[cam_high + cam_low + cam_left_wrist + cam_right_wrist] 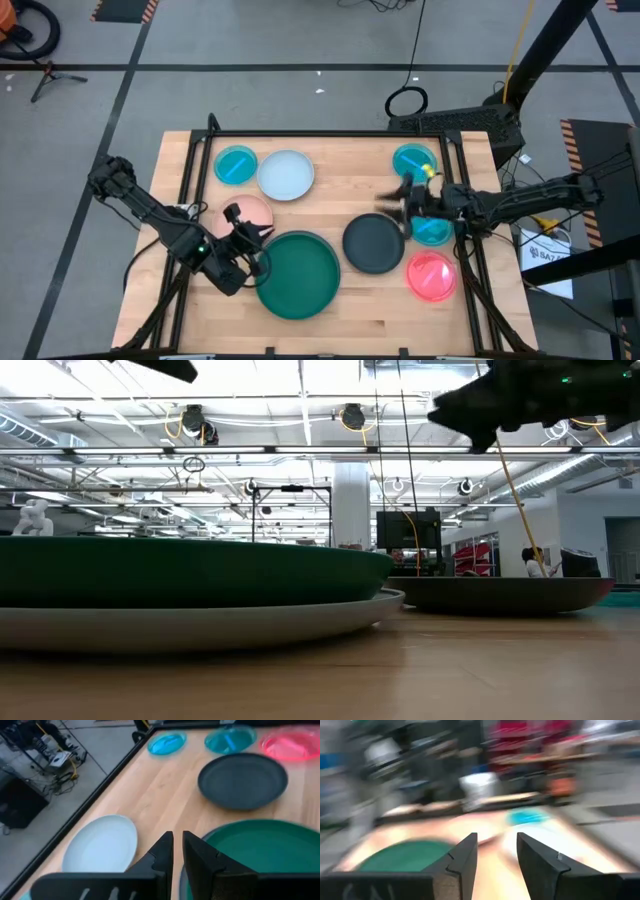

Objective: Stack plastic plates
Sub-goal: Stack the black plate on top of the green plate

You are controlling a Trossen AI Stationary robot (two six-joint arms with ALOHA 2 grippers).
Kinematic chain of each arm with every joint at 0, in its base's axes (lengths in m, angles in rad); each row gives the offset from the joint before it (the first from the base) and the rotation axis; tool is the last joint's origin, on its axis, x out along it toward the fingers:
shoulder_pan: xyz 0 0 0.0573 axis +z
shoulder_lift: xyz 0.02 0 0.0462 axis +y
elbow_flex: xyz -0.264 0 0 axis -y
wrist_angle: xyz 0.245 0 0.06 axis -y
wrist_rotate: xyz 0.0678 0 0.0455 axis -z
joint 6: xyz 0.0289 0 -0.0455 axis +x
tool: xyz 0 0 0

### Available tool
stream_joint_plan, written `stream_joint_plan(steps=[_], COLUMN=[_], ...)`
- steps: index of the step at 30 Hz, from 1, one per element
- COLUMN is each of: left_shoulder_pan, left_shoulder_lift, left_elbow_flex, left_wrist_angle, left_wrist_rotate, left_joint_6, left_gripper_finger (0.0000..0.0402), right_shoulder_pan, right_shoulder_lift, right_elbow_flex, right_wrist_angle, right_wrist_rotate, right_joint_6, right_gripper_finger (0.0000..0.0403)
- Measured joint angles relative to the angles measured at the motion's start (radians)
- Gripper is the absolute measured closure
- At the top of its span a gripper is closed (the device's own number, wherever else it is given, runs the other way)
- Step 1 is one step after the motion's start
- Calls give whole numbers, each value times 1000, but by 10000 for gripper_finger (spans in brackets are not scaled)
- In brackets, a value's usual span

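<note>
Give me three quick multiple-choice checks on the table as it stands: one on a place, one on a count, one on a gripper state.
1. What does the dark green plate sit on?
A. the bare wood
B. a grey plate
C. the black plate

2. How many small cyan plates are there?
A. one
B. two
C. three

3. How do the fingers of the right gripper stand?
A. apart, with nothing between them
C. shut on the pink-red plate
B. shut on the black plate

Answers: 1 B, since the low view shows the grey plate's rim under the green one. 2 C, since the high view shows one beside the pale blue-white plate, one at the far right and one under the right arm. 3 A, since the right wrist view shows a clear gap between the fingers.
</note>
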Motion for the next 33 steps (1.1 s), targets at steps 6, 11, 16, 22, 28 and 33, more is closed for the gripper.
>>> stream_joint_plan(steps=[6,11,16,22,28,33], left_shoulder_pan=[-17,-47,-78,-127,-168,-163], left_shoulder_lift=[1,1,1,1,1,1], left_elbow_flex=[2,2,2,3,3,3], left_wrist_angle=[54,82,81,81,81,73], left_wrist_rotate=[6,10,13,13,-17,-40], left_joint_6=[50,30,91,225,363,445], left_gripper_finger=[353,353,353,353,353,353], right_shoulder_pan=[68,150,198,198,181,122], right_shoulder_lift=[36,92,177,235,262,283], right_elbow_flex=[0,0,0,0,46,228], right_wrist_angle=[122,202,261,251,160,-199], right_wrist_rotate=[-353,-249,-83,-50,18,53], right_joint_6=[128,102,127,241,252,243], right_gripper_finger=[273,273,273,273,273,273])
